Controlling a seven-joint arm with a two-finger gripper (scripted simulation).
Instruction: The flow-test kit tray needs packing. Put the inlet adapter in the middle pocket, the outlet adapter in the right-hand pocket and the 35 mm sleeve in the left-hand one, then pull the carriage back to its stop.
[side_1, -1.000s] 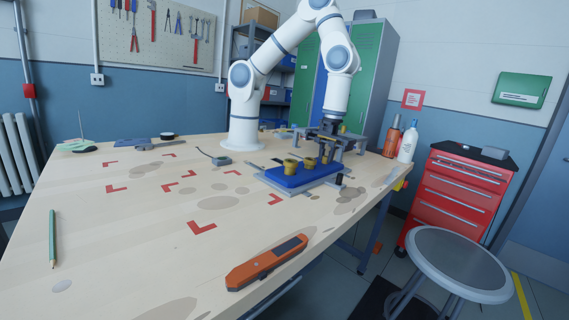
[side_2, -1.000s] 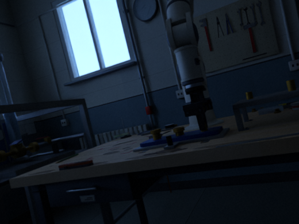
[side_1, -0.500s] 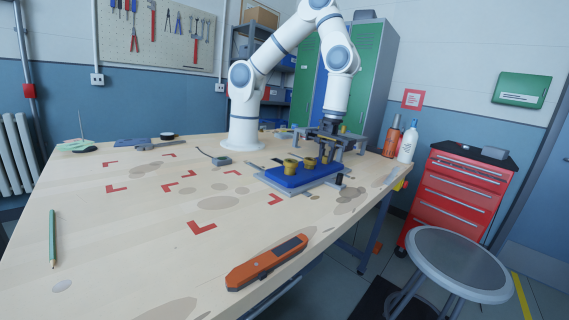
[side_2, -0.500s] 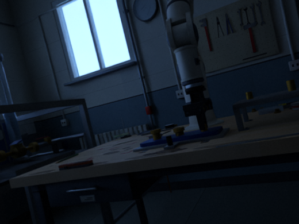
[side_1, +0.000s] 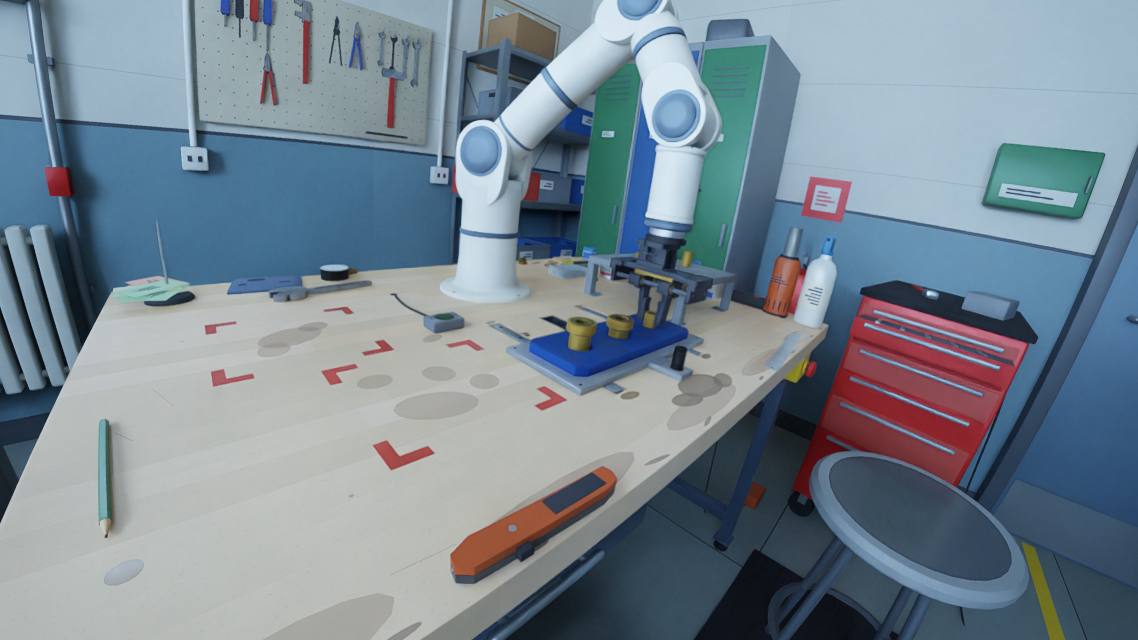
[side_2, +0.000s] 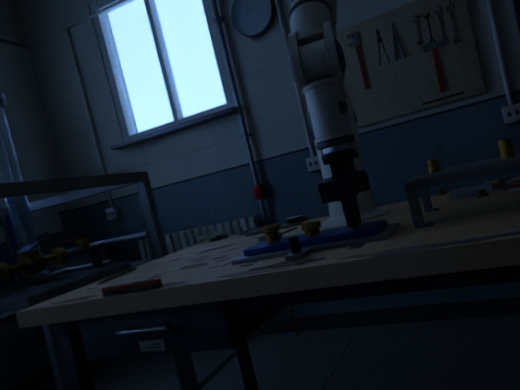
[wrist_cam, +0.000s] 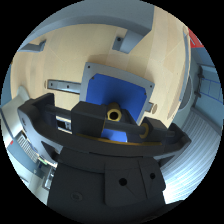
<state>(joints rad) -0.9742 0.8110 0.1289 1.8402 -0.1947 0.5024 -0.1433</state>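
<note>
The blue kit tray (side_1: 607, 348) sits on a grey carriage plate at the right side of the bench. Two brass fittings stand in its pockets: a taller one (side_1: 581, 333) at the near end and a shorter one (side_1: 619, 325) in the middle. At the far end pocket my gripper (side_1: 651, 317) is closed around a third brass fitting (wrist_cam: 113, 114), low over the tray. The wrist camera shows this fitting's hollow top between the fingers, over the blue tray (wrist_cam: 116, 93). A black knob (side_1: 678, 357) stands on the carriage by the tray's right edge.
A grey parts stand (side_1: 660, 279) rises just behind the tray, with a small brass piece on it. Spray bottles (side_1: 802, 280) stand at the bench's far right corner. An orange utility knife (side_1: 531, 525) lies near the front edge. A small grey sensor (side_1: 442, 321) lies left of the tray.
</note>
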